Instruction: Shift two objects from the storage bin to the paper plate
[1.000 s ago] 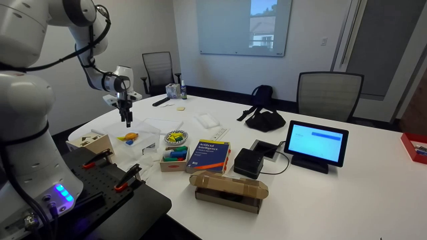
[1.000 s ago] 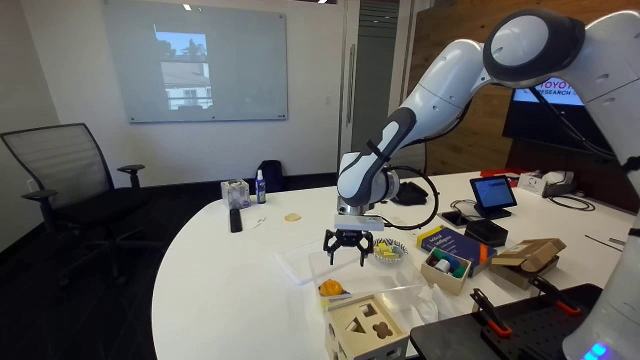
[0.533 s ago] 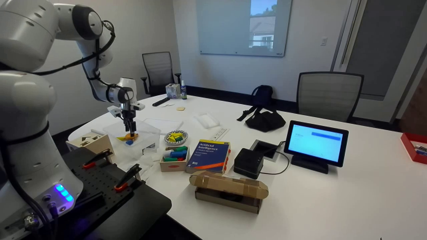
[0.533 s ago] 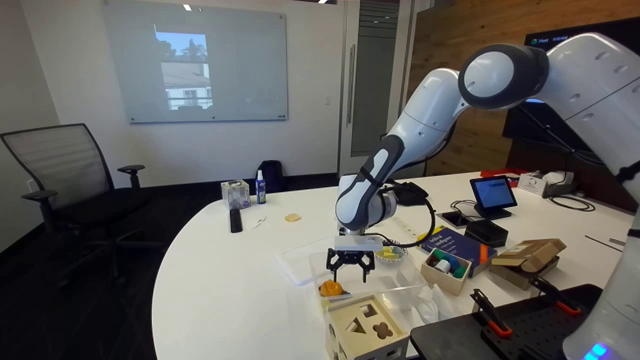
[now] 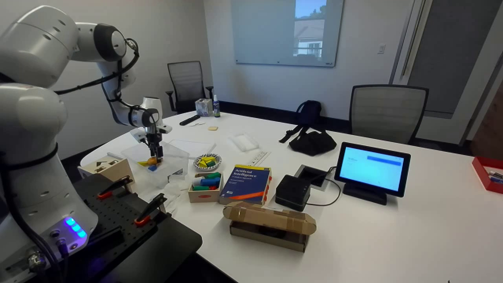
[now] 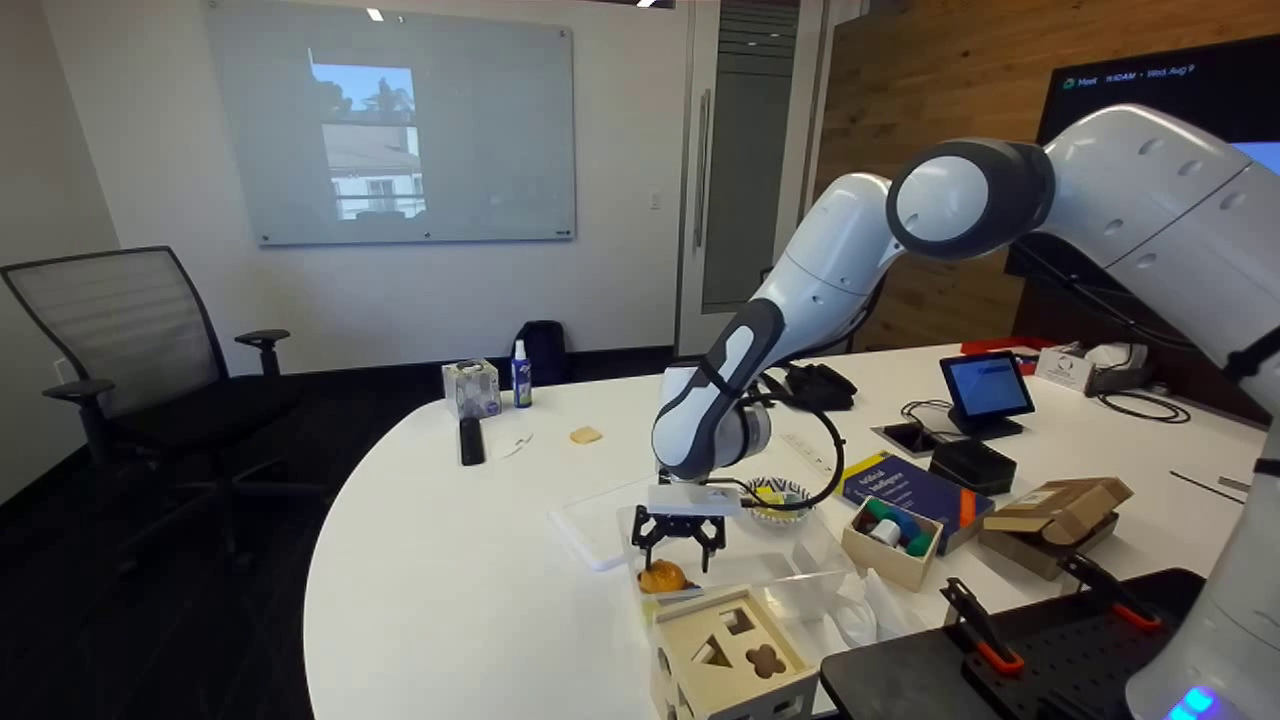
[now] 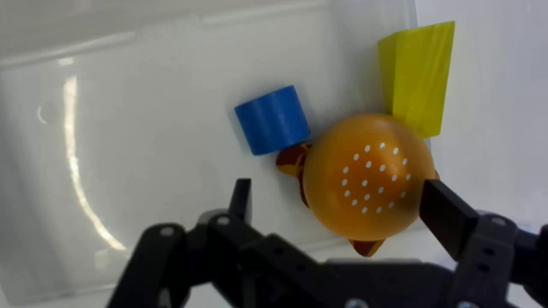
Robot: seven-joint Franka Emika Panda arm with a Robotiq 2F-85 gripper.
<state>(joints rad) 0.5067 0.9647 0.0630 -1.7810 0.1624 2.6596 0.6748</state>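
Note:
The storage bin (image 5: pixel 173 168) is clear plastic; it also shows in an exterior view (image 6: pixel 770 562). It holds an orange burger toy with white dots (image 7: pixel 364 184), a blue cylinder (image 7: pixel 274 120) and a yellow block (image 7: pixel 417 79). My gripper (image 6: pixel 678 566) is open and empty, low over the bin. In the wrist view its fingers (image 7: pixel 336 188) stand on either side of the burger toy. The right finger is against or very near its edge; the left finger is clearly apart from it. The paper plate (image 5: pixel 196 164), white with a dark zigzag rim, holds yellow and green blocks beside the bin.
A wooden shape-sorter box (image 6: pixel 735 655) stands against the bin. A wooden tray of coloured blocks (image 6: pixel 905 520), a blue book (image 5: pixel 247 184) and a cardboard box (image 5: pixel 271 224) stand nearby. A clear lid (image 6: pixel 600 520) lies behind the bin.
My gripper has moved down into the bin over the second, then slightly sideways toward the burger toy. It has stayed open. The objects have not visibly moved.

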